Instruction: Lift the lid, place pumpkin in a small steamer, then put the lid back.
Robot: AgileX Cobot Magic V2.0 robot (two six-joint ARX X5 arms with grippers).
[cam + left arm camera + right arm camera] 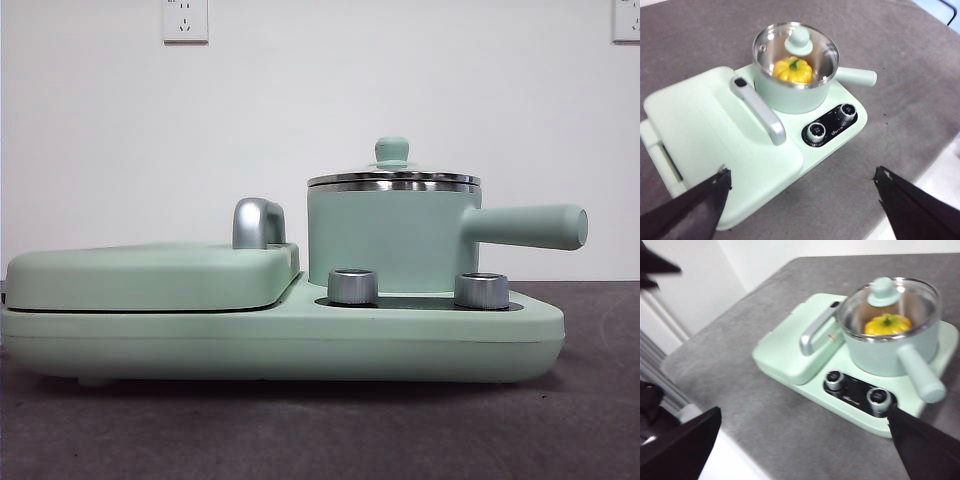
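The lid point(394, 178) sat closed on the small steamer point(390, 240), the pumpkin point(792, 70) inside it. Both the left gripper point(802, 200) and right gripper point(805, 445) hung high above the counter point(900, 100), fingers released.

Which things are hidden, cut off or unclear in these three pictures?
- Front view: the pumpkin is hidden by the small steamer wall; both grippers are out of frame.
- Left wrist view: the left gripper jaws are cut by the bottom edge.
- Right wrist view: blurred; markings by the knobs are unreadable.
- The lid glass reflects, veiling the pot's floor.
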